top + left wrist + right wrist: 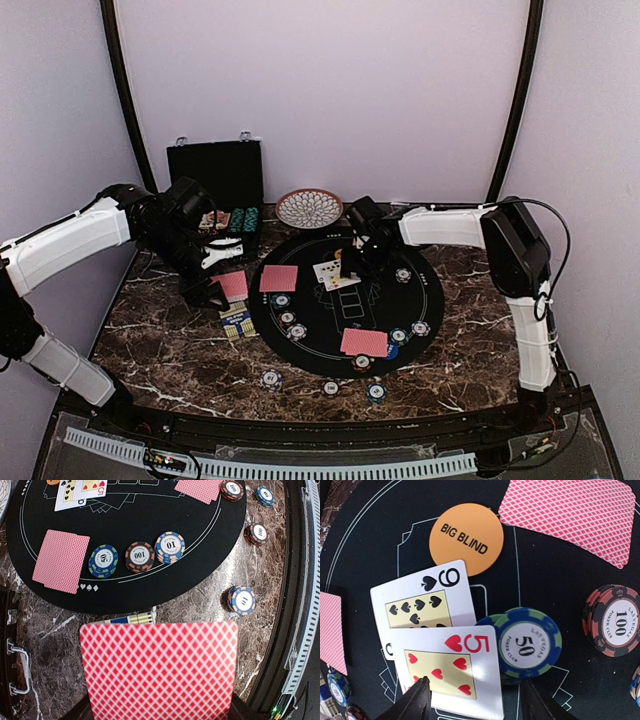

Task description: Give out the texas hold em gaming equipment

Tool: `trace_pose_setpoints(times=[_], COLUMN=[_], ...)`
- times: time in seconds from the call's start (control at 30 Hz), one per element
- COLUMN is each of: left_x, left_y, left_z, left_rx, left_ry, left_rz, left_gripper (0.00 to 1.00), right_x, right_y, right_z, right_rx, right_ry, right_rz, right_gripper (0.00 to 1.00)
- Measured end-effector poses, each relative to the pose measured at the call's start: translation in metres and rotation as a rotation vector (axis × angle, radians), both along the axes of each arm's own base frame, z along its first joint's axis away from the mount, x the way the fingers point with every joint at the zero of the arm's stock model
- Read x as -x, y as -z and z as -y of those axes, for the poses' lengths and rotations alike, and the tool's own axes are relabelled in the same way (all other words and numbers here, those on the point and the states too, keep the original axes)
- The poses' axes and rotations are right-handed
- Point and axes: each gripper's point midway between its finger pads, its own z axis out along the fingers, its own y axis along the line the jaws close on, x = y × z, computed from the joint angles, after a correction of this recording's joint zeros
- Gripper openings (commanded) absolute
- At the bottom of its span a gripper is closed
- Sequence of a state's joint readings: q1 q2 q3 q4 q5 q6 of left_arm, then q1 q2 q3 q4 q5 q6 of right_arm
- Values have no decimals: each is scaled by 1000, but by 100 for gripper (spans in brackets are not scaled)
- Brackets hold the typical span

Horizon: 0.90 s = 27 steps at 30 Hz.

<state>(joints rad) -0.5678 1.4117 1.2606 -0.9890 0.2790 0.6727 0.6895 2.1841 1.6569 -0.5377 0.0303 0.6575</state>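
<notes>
My left gripper (215,288) (159,712) is shut on a red-backed playing card (159,670) (233,284), held over the marble just left of the black round mat (440,290). My right gripper (350,265) (477,707) hangs open over the mat's far middle. Its fingers (415,702) straddle a face-up five of hearts (451,670) that overlaps a nine of spades (422,600). Beside them lie a blue 50 chip (530,642) and an orange BIG BLIND disc (466,538). Red-backed cards (278,278) (364,342) lie face down on the mat, with chips (140,556) beside them.
A black hinged case (215,175) stands open at the back left, and a patterned round dish (309,208) sits behind the mat. A card box (237,320) lies under my left gripper. Several chip stacks (271,378) (376,392) sit on the marble near the front edge.
</notes>
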Motion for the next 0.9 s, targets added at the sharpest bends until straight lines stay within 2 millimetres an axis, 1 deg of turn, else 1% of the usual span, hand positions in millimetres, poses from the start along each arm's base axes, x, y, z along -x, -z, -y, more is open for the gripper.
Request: trace_pose_setpoints(times=[0.1,0.33,0.47,0.9], left_x=[0,0,0,1], left_y=[0,0,2,2], left_z=[0,0,-1,-1], left_rx=[0,-1,-4,-5], left_ry=[0,0,-1,-1], left_rz=[0,0,-2,-3], left_gripper=[0,0,0,0], right_x=[-2,2,7,21], right_y=[-2,-3,3,3], right_z=[-2,-13,-17,-34], right_rx=[-20,-77,-103,-112], right_ry=[-5,-36,-50,-90], right_rz=[4,-13,-29,-28], right_gripper=[61,59,57,56])
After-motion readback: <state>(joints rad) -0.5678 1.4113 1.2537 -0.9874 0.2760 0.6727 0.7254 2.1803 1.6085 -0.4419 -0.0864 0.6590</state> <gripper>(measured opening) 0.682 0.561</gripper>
